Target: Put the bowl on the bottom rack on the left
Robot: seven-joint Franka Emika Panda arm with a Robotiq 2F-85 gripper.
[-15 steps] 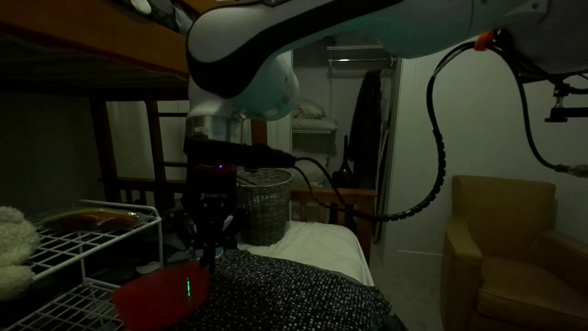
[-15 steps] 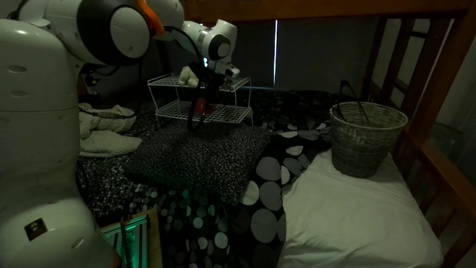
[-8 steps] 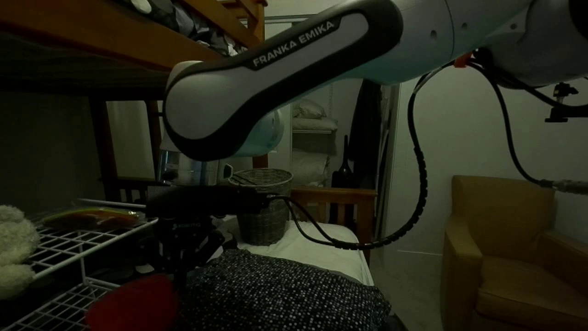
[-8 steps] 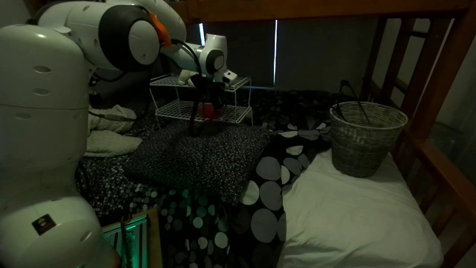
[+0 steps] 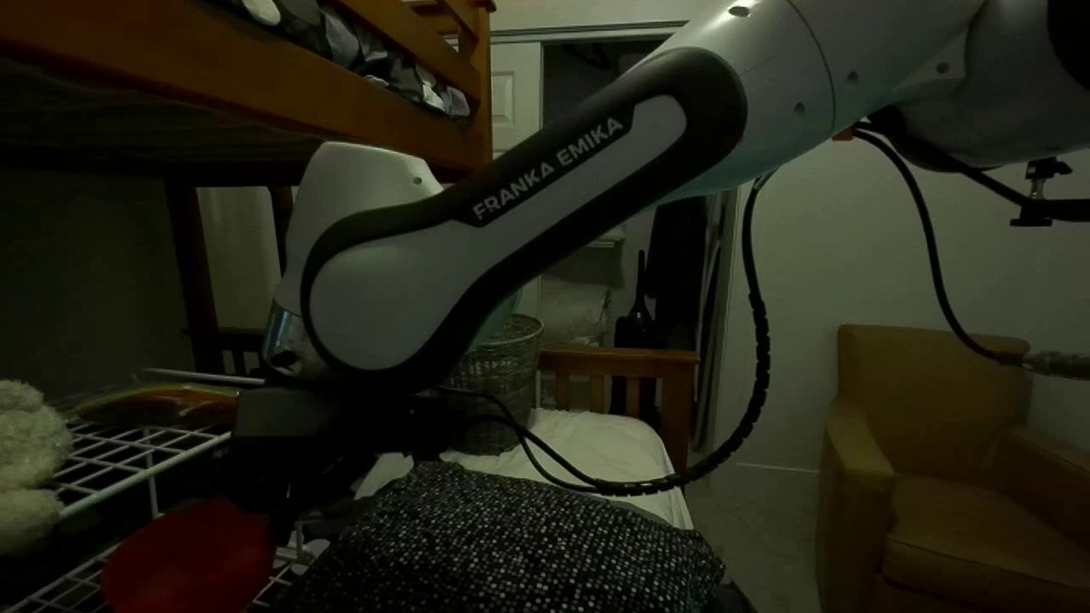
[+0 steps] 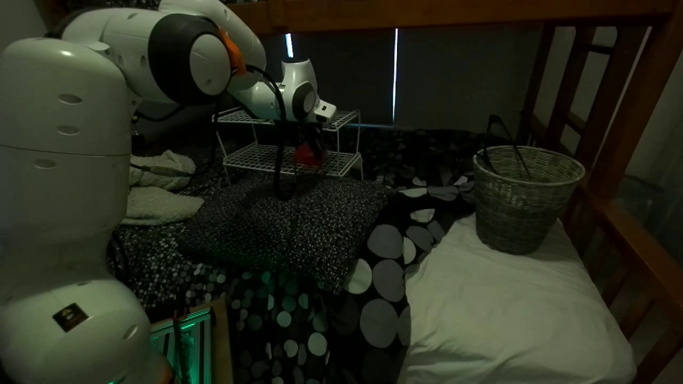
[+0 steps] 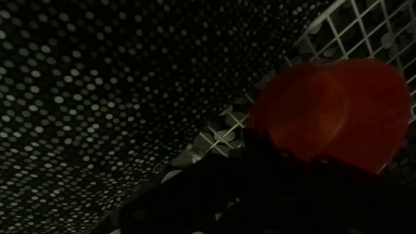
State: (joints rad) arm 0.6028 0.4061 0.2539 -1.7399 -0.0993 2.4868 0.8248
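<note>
The red bowl (image 5: 187,558) is held tilted over the bottom rack (image 5: 60,592), the lower white wire tier. The bowl shows in both exterior views, also here (image 6: 308,156), near the right end of the bottom rack (image 6: 256,157). My gripper (image 5: 281,528) is shut on the bowl's rim, with the bowl hanging to one side of the fingers. In the wrist view the dark gripper (image 7: 256,136) meets the edge of the bowl (image 7: 331,107), with wire mesh beneath it. I cannot tell whether the bowl touches the rack. The fingers are very dark.
The top tier (image 5: 119,451) stands close beside my wrist and carries a plush toy (image 5: 25,468) and a plastic packet (image 5: 162,404). A dark speckled pillow (image 6: 288,224) lies in front of the rack. A wicker bin (image 6: 523,208) stands on the white bedding. The bunk frame (image 5: 255,85) is overhead.
My gripper has moved down and towards the rack with the bowl. The bowl has gone from beside the rack to over the lower tier. The grip on it has stayed the same.
</note>
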